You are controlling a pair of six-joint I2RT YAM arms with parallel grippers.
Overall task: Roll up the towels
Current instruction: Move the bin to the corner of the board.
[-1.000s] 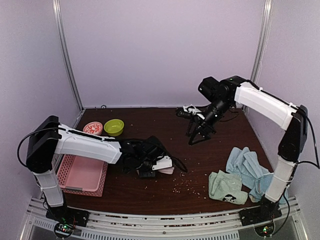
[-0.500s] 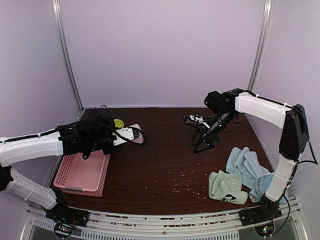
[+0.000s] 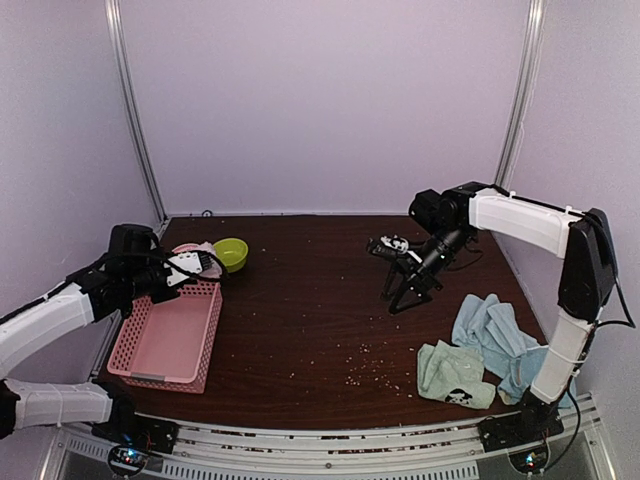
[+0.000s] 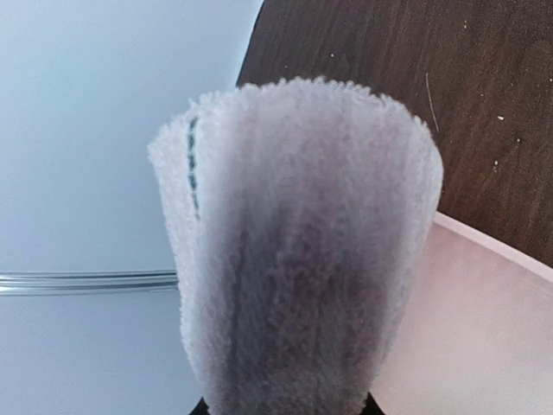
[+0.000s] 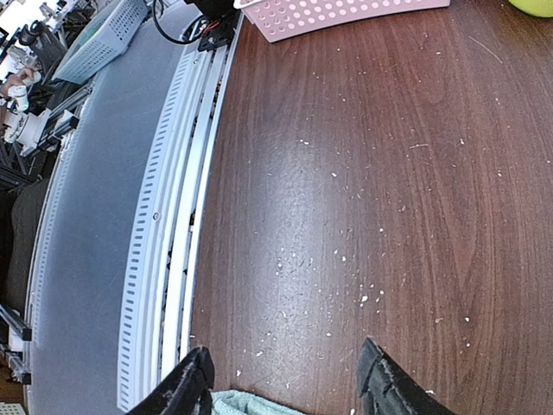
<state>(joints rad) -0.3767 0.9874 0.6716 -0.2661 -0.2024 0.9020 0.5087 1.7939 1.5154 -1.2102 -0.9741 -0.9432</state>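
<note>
Left wrist | left end effector (image 3: 198, 262) grasping rolled pink towel (image 4: 302, 251) above basket (image 3: 165, 350) far end | step: stowing the roll | next: lower, release inside | right end effector (image 5: 285, 385) released, empty, near unrolled towels (image 3: 480, 350)

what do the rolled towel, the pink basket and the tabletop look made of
Rolled towel: soft terry-like cloth, fuzzy matte pile.
Pink basket: likely rigid plastic, latticed walls.
Tabletop: dark wood-grain surface, perhaps laminate, faint sheen.

Pink latticed basket (image 3: 165, 380) at left side of dark wood table (image 3: 300, 300); lime-green bowl (image 3: 231, 253) just behind it; pale crumbs (image 3: 356, 378) scattered.
</note>
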